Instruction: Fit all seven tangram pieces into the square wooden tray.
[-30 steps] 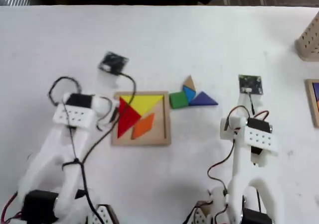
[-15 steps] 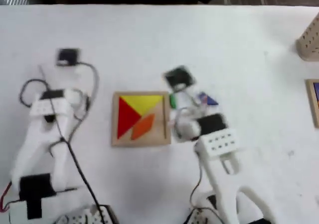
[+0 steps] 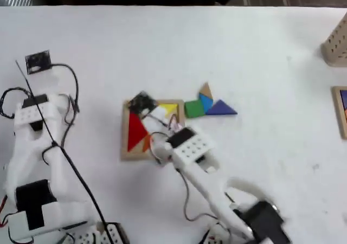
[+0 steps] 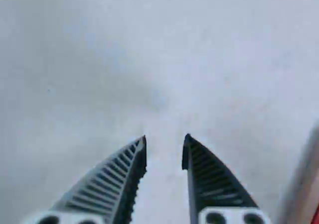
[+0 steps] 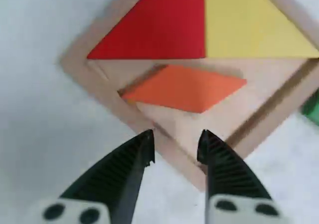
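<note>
The square wooden tray [image 3: 128, 155] lay just left of centre in the high view. It held the red triangle [image 3: 135, 130], the yellow triangle [image 3: 168, 109] and the orange parallelogram [image 5: 184, 87]. The right tool [image 5: 175, 137] hung over the tray's rim, jaws a little apart and empty. Right of the tray on the white surface [image 3: 244, 49], the green square [image 3: 193, 108], blue triangle [image 3: 206, 101], tan triangle [image 3: 205, 88] and dark blue triangle [image 3: 221, 109] clustered together. The left tool [image 4: 164, 142], at the far left of the high view, stood slightly parted above bare surface, gripping nothing.

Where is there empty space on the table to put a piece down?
The wide bare table beyond the tray, and the stretch between the dark blue triangle and the wooden block. It is crowded at the tray, under the right gripper.
</note>
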